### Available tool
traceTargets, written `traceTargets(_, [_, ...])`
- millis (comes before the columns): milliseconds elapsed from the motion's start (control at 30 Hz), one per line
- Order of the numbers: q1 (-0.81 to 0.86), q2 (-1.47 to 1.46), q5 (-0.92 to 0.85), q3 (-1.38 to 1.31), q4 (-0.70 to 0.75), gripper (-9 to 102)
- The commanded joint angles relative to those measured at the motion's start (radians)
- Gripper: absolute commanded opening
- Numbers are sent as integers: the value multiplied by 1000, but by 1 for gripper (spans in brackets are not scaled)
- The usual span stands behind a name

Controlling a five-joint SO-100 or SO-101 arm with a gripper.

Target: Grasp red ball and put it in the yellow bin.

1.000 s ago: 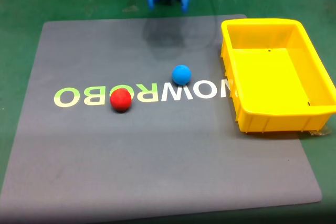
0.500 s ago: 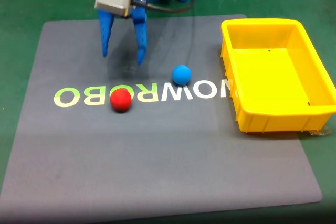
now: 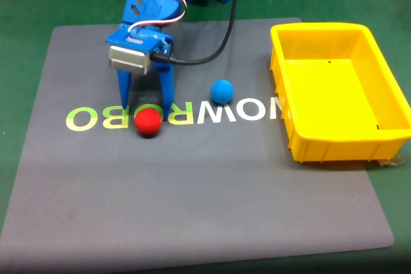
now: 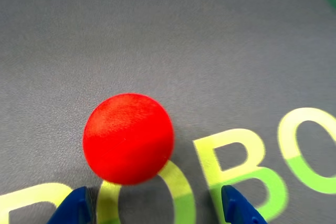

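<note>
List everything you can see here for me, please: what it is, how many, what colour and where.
red ball: one, red, on the mat's lettering, left of centre in the fixed view; large in the wrist view.
blue ball: one, blue, on the mat right of the red ball, just above the lettering.
bin: one, yellow, on the mat's right edge, nothing seen inside.
mat: one, grey, with pale green and white lettering, covering most of the table.
table: one, green top, showing around the mat.
cable: one, black, running from the arm's base to its camera box.
arm: one, blue, reaching in from the top edge.
end effector: one, blue, open, fingertips down just behind the red ball.
</note>
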Motion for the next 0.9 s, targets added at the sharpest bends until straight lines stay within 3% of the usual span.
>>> traceTargets(0, [-9, -28, 6, -100, -23, 29])
traceTargets(400, [-37, -176, -9, -230, -14, 28])
traceTargets(533, [-40, -184, -5, -245, 8, 20])
traceTargets(633, [-37, -179, 0, -252, 29, 0])
traceTargets(867, [-37, -176, 6, -252, 34, 0])
